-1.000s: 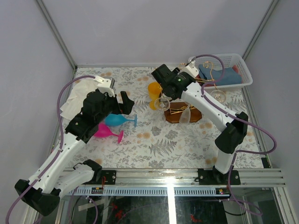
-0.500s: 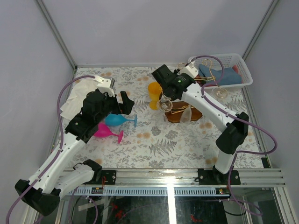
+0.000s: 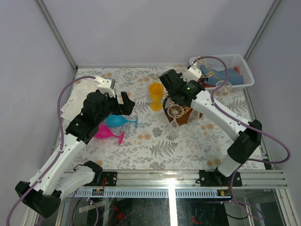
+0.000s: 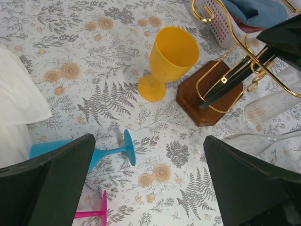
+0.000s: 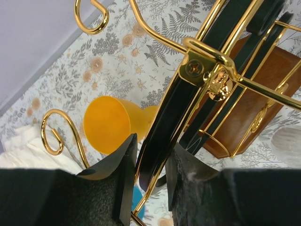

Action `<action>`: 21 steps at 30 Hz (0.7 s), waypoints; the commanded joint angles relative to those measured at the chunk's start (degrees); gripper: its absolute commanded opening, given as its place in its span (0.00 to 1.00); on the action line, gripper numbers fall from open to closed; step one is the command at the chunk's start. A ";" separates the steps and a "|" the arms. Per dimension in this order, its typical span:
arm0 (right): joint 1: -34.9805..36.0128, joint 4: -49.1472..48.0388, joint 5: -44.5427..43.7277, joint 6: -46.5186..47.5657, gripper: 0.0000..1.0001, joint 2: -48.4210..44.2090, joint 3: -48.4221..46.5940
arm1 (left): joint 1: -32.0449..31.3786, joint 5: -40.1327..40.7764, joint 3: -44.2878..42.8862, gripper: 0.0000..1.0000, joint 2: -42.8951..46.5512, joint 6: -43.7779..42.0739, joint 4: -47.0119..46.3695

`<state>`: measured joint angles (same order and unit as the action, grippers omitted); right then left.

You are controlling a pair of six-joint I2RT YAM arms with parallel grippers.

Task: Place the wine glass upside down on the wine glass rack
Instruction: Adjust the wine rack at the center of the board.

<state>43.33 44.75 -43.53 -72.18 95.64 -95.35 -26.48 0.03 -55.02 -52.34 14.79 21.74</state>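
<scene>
The wine glass (image 3: 175,112) lies at 6 o'clock from the right hand (image 5: 150,143), beside the wine glass rack (image 4: 209,94). Its fingers (image 5: 117,183) sit nearly together; they pinch the rack, not the glass.

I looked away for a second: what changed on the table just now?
The right arm swung toward the near edge and to the right, and the clear glass under its gripper went along, from beside the yellow goblet to in front of the rack. The gripper grips the rack, not the glass. The left arm, blue glass, pink glass and basket stayed put.
</scene>
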 commanded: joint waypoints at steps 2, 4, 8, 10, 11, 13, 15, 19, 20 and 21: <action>-0.35 -3.26 -0.62 13.36 0.11 -5.47 2.93 | 0.55 0.38 0.44 1.00 0.52 0.51 -2.93; -0.35 -3.60 0.42 15.51 0.10 -6.07 3.66 | 0.58 0.68 0.57 1.00 0.72 0.57 -3.01; -0.35 -4.83 2.44 21.17 0.10 -7.65 5.27 | 0.57 0.85 0.62 1.00 0.74 0.59 -3.06; -0.35 -6.88 4.20 24.83 0.10 -8.88 7.05 | 0.64 0.97 0.58 1.00 0.78 0.59 -3.04; -0.37 -7.71 4.93 26.25 0.10 -9.53 7.66 | 0.71 1.02 0.62 1.00 0.87 0.59 -3.02; -0.35 -8.72 5.97 28.28 0.10 -10.79 8.69 | 0.71 1.34 0.64 1.00 0.81 0.59 -2.91; -0.35 -10.43 7.55 30.87 0.10 -12.11 9.84 | 0.85 1.65 0.62 1.00 0.82 0.58 -2.85; -0.41 -12.34 11.07 36.32 0.11 -13.98 11.27 | 0.82 1.65 0.62 1.00 0.79 0.59 -2.84; -0.37 -12.36 11.88 37.49 0.11 -14.17 11.35 | 0.81 1.65 0.62 1.00 0.75 0.59 -2.84; -0.36 -12.22 12.58 38.58 0.11 -14.28 11.29 | 0.81 1.65 0.62 1.00 0.75 0.59 -2.84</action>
<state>43.00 35.51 -33.36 -44.25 84.55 -83.83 -26.20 0.67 -54.87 -52.31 14.81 21.71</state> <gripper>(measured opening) 0.312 0.997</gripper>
